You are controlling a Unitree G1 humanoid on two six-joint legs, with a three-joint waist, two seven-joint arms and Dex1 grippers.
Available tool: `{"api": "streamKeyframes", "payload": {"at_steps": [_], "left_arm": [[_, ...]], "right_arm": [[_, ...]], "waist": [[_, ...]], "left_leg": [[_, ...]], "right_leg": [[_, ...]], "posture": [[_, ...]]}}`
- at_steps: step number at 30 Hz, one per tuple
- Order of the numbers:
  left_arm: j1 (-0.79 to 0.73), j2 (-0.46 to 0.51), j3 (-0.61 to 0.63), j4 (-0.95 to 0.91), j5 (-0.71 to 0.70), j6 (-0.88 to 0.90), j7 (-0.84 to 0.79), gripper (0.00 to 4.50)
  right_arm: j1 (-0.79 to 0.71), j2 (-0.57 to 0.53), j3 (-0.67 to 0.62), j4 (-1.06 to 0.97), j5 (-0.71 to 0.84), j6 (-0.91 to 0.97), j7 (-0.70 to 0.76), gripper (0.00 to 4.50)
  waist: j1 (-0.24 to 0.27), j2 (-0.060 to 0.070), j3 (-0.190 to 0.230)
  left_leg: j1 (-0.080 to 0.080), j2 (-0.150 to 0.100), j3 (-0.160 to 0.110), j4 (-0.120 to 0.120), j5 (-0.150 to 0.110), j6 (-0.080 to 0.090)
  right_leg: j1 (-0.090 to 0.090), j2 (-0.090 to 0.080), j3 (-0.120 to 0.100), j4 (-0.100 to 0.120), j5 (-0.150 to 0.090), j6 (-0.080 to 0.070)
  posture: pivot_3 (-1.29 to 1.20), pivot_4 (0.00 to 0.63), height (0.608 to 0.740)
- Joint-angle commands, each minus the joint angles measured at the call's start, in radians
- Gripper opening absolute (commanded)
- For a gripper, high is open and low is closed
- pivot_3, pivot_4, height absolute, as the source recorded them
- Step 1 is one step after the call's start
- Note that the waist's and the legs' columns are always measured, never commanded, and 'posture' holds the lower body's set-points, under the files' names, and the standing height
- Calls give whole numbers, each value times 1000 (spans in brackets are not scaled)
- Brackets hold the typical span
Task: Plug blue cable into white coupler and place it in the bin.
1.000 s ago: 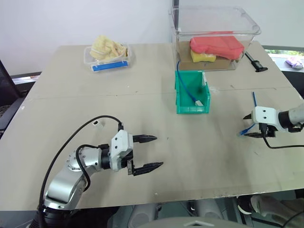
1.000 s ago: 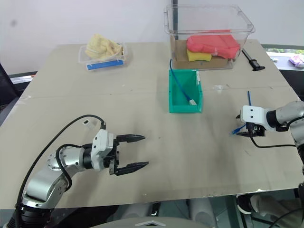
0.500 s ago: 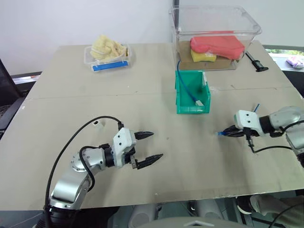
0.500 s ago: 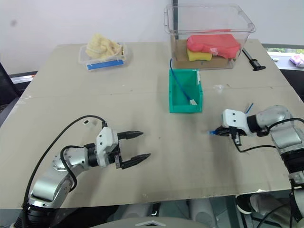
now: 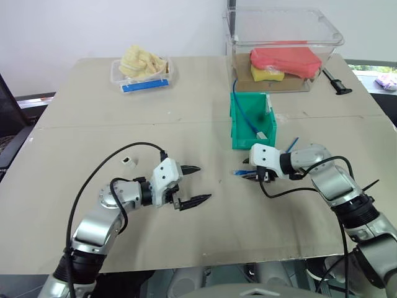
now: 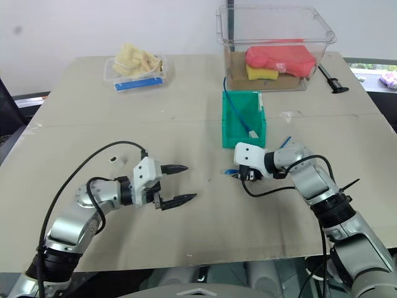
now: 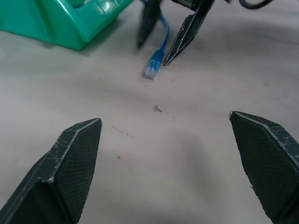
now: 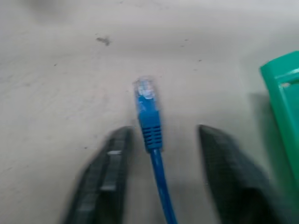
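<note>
Green bin [image 7: 70, 23] glossy plastic; table [image 7: 154, 154] matt, speckled; pincer pads [image 7: 77, 154] textured.

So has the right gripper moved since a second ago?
Yes. The right gripper swung leftward across the table, ending just in front of the small bright-green plastic bin.

No legible text, brand, number or sign anywhere. Blue label [image 5: 144, 85] on small clear tray [image 5: 115, 74]: no characters readable on it. Other surfaces on the table unmarked as far as can be told.
</note>
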Motion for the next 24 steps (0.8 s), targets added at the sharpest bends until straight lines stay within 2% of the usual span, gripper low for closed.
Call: {"api": "streamKeyframes", "payload": {"at_steps": [1, 2, 6, 13, 18, 21, 24], "left_arm": [[-80, -17, -42, 34, 22, 26, -5, 4500], [-101, -23, -57, 51, 27, 37, -7, 4500], [-179, -58, -124, 130, 68, 36, -25, 4500], [-287, -126, -198, 258, 140, -6, -35, 4500], [-354, -180, -220, 345, 179, 8, -18, 4500], [-393, -208, -233, 403, 206, 1, -15, 4500], [-421, -235, -251, 454, 234, -29, -22, 3671]], "right_arm": [[94, -22, -134, -173, 146, 65, 3, 4005], [127, -28, -171, -226, 196, 96, 7, 4445], [339, -58, -332, -399, 337, 88, -4, 4445], [720, -36, -584, -559, 348, -60, -152, 4445], [875, -9, -669, -637, 334, -107, -236, 4445], [916, 4, -682, -667, 326, -110, -284, 4445], [935, 6, -664, -683, 314, -112, -321, 4500]], "waist": [[6, 0, 0], [7, 0, 0], [7, 0, 0], [12, 0, 0], [3, 0, 0], [3, 0, 0], [2, -1, -1]], "left_leg": [[-1, 0, -2, 0, 0, 0], [-2, 0, -3, 0, 0, 0], [-5, -1, -3, 0, 0, 0], [-4, -2, -1, 1, 0, 0], [1, -1, 0, 1, 0, 0], [2, 0, 0, 1, 0, 0], [3, -1, 1, 1, 0, 0]], "right_leg": [[0, 0, -2, 0, 0, 0], [-1, 0, -3, 0, 0, 0], [-2, 0, -2, 0, 0, 0], [-2, 0, -3, 0, 0, 0], [1, 1, 0, 2, -2, 4], [3, 1, 0, 2, -3, 5], [3, 0, 0, 2, -3, 5]], "posture": [[0, 150, 740], [0, 150, 740], [0, 150, 740], [0, 150, 740], [0, 150, 740], [0, 150, 740], [0, 150, 740]]}}
